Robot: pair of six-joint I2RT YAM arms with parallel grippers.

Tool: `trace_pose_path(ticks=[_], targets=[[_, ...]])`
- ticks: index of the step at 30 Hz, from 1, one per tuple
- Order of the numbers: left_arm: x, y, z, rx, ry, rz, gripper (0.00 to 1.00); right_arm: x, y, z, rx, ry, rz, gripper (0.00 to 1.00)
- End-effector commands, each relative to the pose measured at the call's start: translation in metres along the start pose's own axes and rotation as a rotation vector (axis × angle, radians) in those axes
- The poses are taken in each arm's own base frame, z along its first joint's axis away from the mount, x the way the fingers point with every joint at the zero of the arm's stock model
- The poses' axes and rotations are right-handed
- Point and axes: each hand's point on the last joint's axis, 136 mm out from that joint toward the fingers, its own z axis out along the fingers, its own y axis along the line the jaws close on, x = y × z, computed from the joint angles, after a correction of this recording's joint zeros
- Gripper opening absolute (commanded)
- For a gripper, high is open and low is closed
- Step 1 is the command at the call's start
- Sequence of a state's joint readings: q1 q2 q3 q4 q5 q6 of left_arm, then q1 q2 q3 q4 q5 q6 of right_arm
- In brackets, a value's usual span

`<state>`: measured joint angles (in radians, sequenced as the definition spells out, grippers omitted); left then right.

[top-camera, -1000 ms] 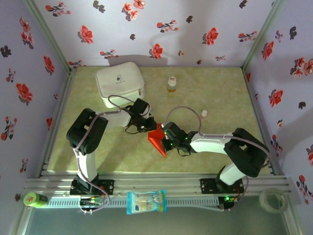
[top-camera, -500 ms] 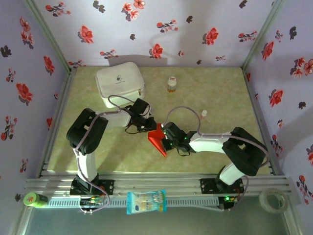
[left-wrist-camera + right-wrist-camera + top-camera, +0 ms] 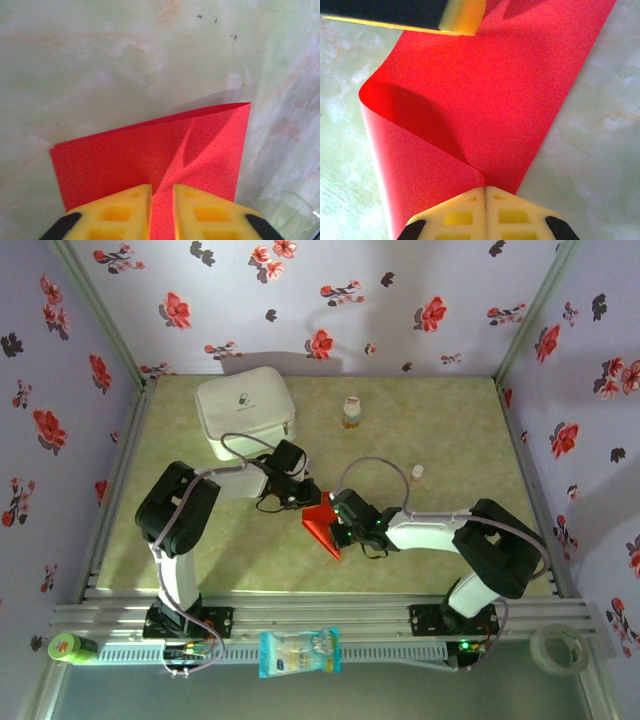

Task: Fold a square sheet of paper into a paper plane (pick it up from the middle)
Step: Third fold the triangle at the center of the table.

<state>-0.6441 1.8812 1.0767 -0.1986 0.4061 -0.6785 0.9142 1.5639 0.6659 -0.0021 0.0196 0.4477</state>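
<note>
Pinching red paper edge: right end effector.

The top camera looks down over the whole desk; wrist cameras sit close behind the left hand and right hand, sharing the red paper.

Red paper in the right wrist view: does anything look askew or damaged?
No tear shows, but the thin red sheet of paper is not flat: its folded-over layer bulges in a loose, uncreased roll at the left, tapering to where the right gripper pinches it shut.
</note>
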Motion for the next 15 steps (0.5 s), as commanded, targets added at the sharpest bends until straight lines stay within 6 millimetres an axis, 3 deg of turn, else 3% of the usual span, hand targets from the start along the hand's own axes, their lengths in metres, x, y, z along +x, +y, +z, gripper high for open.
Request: trace_pose_path(ticks=[1, 6, 15], targets=[[-0.018, -0.019, -0.033, -0.014, -0.093, 0.020, 0.28, 0.002, -0.004, 0.002, 0.017, 0.016, 0.025, 0.00], [-0.023, -0.028, -0.068, 0.029, -0.225, -0.054, 0.28, 0.001, -0.003, 0.002, 0.009, 0.009, 0.027, 0.00], [0.023, -0.044, -0.083, 0.286, -0.282, -0.228, 0.06, -0.002, -0.001, 0.002, 0.004, 0.005, 0.032, 0.00]])
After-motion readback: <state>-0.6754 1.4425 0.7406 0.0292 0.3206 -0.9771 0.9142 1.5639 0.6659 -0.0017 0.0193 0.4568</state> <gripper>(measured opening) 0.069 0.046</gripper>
